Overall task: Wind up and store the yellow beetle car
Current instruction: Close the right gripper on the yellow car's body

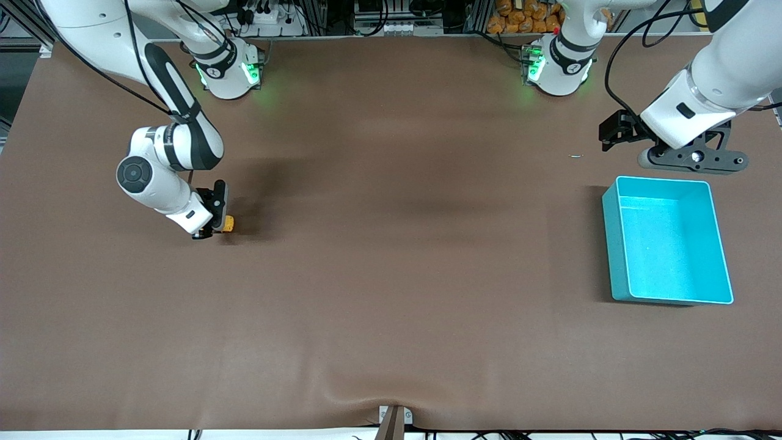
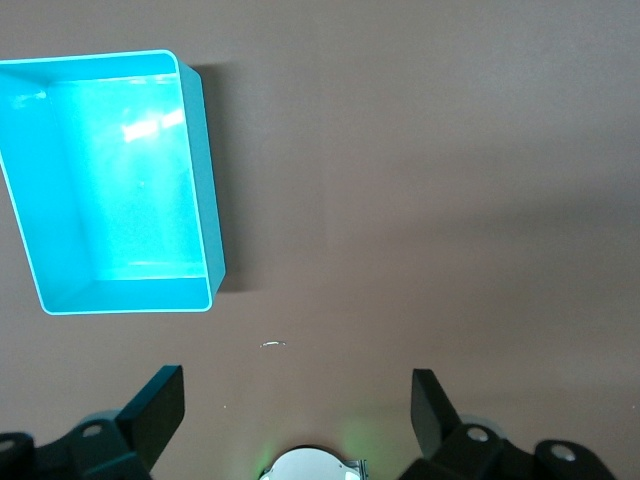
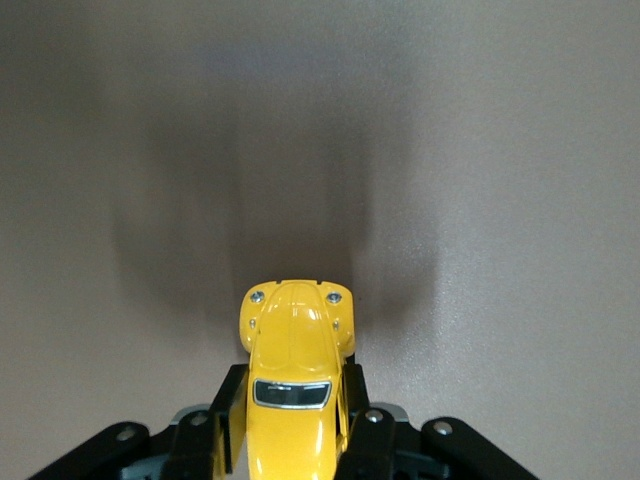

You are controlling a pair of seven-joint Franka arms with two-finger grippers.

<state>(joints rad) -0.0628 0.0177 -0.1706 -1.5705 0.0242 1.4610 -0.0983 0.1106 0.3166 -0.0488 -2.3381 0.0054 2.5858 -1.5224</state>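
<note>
Your yellow beetle car (image 3: 292, 385) sits toward the right arm's end of the table (image 1: 391, 275), low at the brown surface, its rounded nose pointing away from the wrist. You can see the right gripper (image 1: 215, 227) clenched on the car, one black finger (image 3: 228, 420) pressed against each flank of the body; whether the wheels touch the table you cannot tell. Well apart from it, toward the left arm's end, you have the turquoise bin (image 1: 617, 244) standing upright. The left gripper (image 2: 298, 400) waits in the air over bare table just beside the bin's rim, its jaws spread wide and holding nothing.
</note>
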